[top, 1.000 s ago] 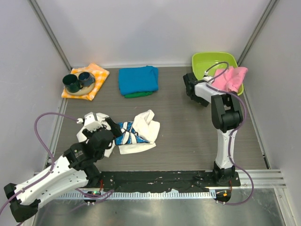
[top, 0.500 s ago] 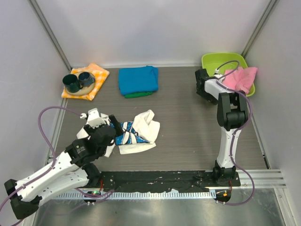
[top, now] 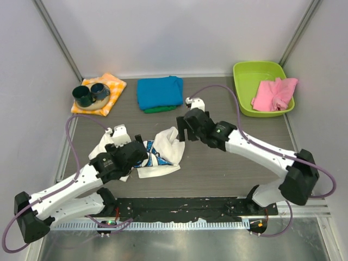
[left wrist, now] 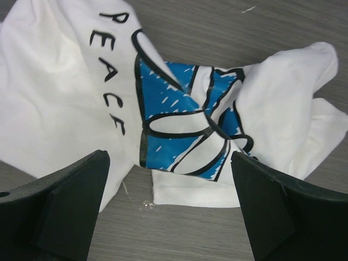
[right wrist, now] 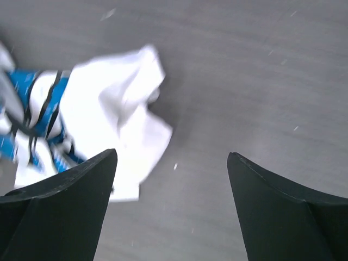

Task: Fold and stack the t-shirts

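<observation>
While the white t-shirt (top: 160, 155) lay crumpled and unfolded on the near-left part of the grey table (top: 228, 163), both arms were gathered over it. In the left wrist view, the white t-shirt (left wrist: 65, 92) showed black "PEACE" lettering beside a blue daisy print outlined in black, with a bunched white fold off to the right. In the right wrist view, the white t-shirt (right wrist: 119, 125) was blurred, lying to the lower left with bare table to its right.

The left gripper (top: 140, 152) was over the shirt's left half. Its fingers (left wrist: 70, 209) were spread wide with nothing between them, and the print showed in the gap. The right gripper (top: 180, 130) reached in from the right, at the shirt's upper right corner. Its fingers (right wrist: 283, 212) were also wide apart and holding nothing. Neither gripper touched the fabric.

Further back, at centre, the turquoise t-shirt (top: 159, 91) lay folded on top of the green t-shirt (top: 161, 109), of which only the near edge showed. At the back left, an orange-and-white checked cloth (top: 111, 87) carried two dark cups (top: 83, 95), touching each other. At the back right, a lime-green tray (top: 247, 73) held a crumpled pink cloth (top: 274, 93) that spilled over its right rim.
</observation>
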Robot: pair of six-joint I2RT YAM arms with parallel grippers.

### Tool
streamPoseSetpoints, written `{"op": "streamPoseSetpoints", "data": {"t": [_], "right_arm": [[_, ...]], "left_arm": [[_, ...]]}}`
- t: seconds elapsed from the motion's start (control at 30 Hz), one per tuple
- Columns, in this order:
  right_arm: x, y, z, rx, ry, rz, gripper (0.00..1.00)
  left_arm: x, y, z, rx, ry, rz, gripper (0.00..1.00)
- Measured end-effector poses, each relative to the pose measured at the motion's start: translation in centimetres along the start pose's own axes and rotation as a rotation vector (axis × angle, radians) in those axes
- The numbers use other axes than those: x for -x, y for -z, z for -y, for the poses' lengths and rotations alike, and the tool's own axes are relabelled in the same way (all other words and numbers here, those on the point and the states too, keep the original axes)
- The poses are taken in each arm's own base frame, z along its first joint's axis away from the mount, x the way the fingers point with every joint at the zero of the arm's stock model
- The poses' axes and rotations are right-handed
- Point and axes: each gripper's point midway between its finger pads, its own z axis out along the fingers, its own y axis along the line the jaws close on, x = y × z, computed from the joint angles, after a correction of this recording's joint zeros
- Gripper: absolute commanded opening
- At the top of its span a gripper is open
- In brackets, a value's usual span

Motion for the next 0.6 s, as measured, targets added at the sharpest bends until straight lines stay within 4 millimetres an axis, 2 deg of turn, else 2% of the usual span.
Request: {"op": "streamPoseSetpoints", "data": {"t": [0.17, 0.27, 0.37, 0.47, 0.6], "right_arm": [[-5.9, 3.5, -3.2, 0.186, 0.094, -0.111, 0.81], [-9.6, 5.2, -6.4, 0.299, 0.179, -0.193, 0.8], [-13.1, 7.0, -9.8, 0.406, 0.26, -0.26, 0.79], [-16.6, 7.5, -12.3, 0.463, 0.326, -0.327, 0.79], [-20.5, 6.6, -14.6, 0.481, 0.401, -0.394, 0.79]], "left_arm": [[-1.6, -0.5, -3.4, 0.095, 0.072, -0.02, 1.0], [-1.2, -0.6, -5.1, 0.133, 0.132, -0.004, 1.0], [-0.9, -0.9, -5.9, 0.164, 0.172, -0.005, 1.0], [-2.2, -1.6, -6.3, 0.185, 0.162, -0.039, 1.0], [-4.1, -2.2, -7.3, 0.225, 0.155, -0.076, 1.0]]}}
